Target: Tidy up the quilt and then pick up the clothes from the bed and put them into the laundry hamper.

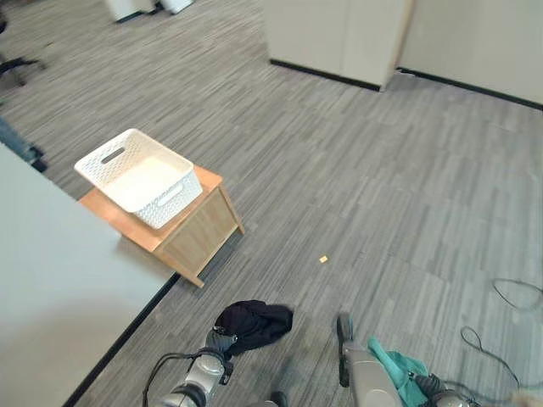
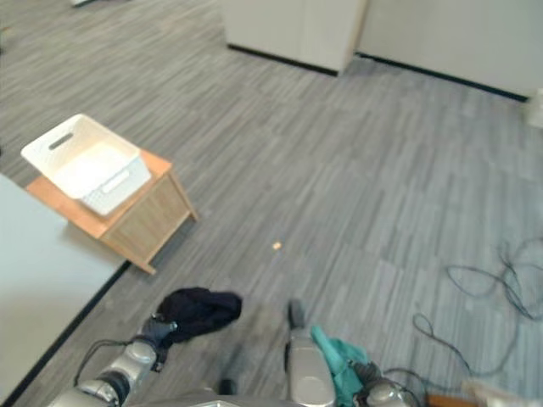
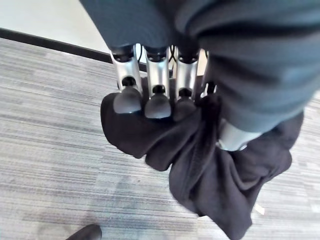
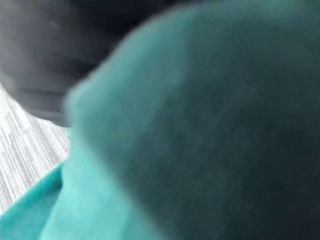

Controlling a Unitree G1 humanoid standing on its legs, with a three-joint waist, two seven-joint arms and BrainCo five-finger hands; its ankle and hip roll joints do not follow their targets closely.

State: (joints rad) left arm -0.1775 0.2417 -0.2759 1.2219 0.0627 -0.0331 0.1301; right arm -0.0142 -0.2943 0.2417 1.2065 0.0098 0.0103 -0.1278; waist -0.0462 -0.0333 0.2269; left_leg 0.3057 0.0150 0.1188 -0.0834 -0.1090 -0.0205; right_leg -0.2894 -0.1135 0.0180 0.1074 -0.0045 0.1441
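Curling round a bunched black garment (image 3: 210,165), the fingers (image 3: 159,95) of the left hand (image 1: 222,341) pinch the cloth against the thumb, with most of the fabric hanging loose below the grip. The right hand (image 2: 366,373) shows low at the picture's edge beside a teal garment (image 1: 397,366), which blankets its own wrist view; those fingers are closed on the cloth. Both pieces are off the bed (image 1: 51,288) and over the grey carpet floor (image 1: 382,195). The white laundry hamper (image 1: 140,178) sits on a low wooden counter (image 1: 199,229) just beside the white wall, well apart from both hands and empty as far as can be seen. Doing this step well likely means keeping the left grip tight while carrying, lifting the trailing black fabric clear over the hamper's rim, and releasing only once the cloth hangs inside its walls.
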